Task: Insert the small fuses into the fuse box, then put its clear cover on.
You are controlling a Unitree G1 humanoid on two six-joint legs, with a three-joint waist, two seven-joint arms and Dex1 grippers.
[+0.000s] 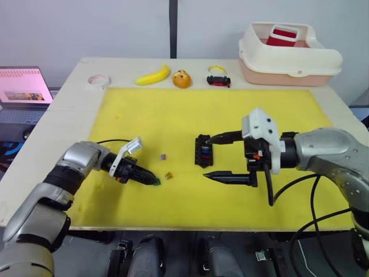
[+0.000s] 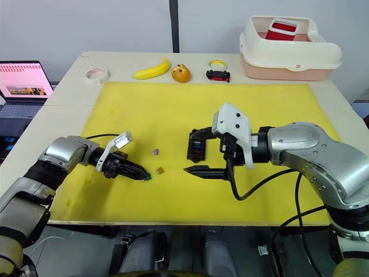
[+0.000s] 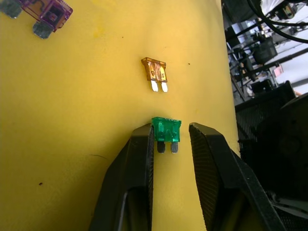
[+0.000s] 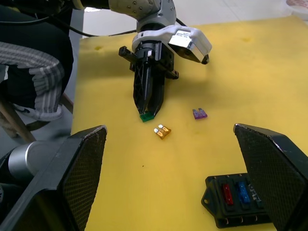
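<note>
Fuse box (image 1: pixel 203 151) on the yellow mat (image 1: pixel 173 115), mid-desk, red and blue fuses seated; right end effector (image 1: pixel 216 156) spread wide, well above the mat. Left end effector (image 3: pixel 171 149) narrowly parted about the green fuse (image 3: pixel 166 131), which touches one finger. Amber fuse (image 3: pixel 155 70) just beside; purple fuse (image 3: pixel 50 12) farther. Desk's far edge: banana (image 1: pixel 153 75), orange (image 1: pixel 181 78), tape roll (image 1: pixel 98 79), toy car (image 1: pixel 219 78), cream bin (image 1: pixel 288 55).

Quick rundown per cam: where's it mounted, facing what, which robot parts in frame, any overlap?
Head stereo pair: looks forward and down at the yellow mat; both arms in frame.
Left wrist: looks along the left gripper at the green fuse and amber fuse.
Right wrist: looks past its wide-open fingers at the left gripper.
Shared: both wrist views show the green, amber and purple fuses.
</note>
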